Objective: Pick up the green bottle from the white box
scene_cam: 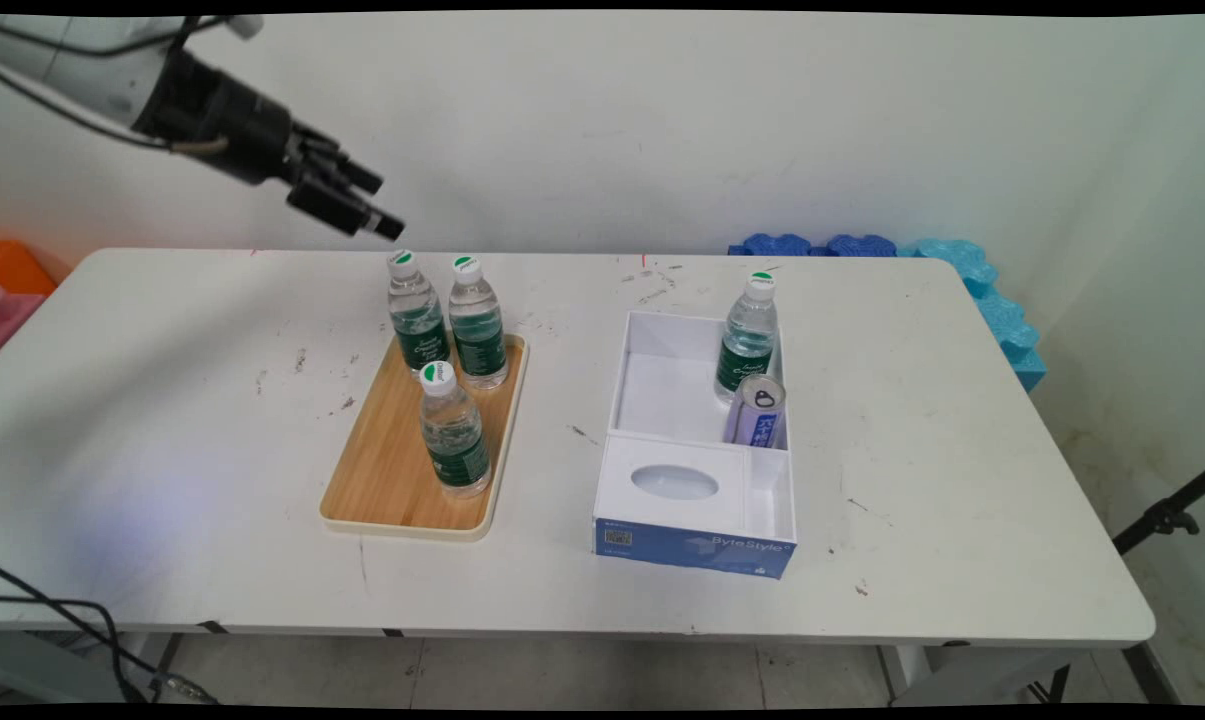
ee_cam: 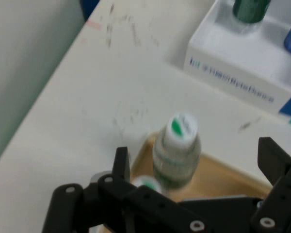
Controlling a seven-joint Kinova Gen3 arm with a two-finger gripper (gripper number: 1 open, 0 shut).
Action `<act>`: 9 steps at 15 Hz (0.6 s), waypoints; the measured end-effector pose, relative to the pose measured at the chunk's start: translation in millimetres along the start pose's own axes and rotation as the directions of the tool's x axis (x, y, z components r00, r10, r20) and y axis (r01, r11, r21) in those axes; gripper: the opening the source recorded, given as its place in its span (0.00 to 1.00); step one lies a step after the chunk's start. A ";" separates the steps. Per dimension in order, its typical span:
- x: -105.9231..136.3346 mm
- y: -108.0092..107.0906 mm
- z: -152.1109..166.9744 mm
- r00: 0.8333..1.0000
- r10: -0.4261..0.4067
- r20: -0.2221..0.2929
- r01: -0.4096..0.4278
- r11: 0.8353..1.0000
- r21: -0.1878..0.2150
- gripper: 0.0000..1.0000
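Above the far left of the table, the gripper hangs in the air, clear of everything, its jaws spread wide and holding nothing. In the hand view the two fingers stand well apart, and a bottle cap shows between them lower down.

Nearest to it are two water bottles at the far end of the wooden tray: the far left bottle sits just below and to the right of the fingertips in the main view, and the far right bottle stands close beside it. The near bottle stands alone toward the tray's front. All three are upright with white and green caps.

The two far bottles stand near enough together that a finger coming down between them would probably knock one; as a judgement, any approach would do best coming straight down over a single cap, with the fingers on the bottle's open sides.

Well apart to the right lies a white box with blue front. In its far right corner stands a fourth bottle, with a can standing upright just in front of it. Blue foam pieces lie at the far right corner, against the wall.
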 end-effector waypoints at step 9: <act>102.8 50.4 61.5 0.995 0.085 -0.060 -0.089 0.994 -0.067 1.00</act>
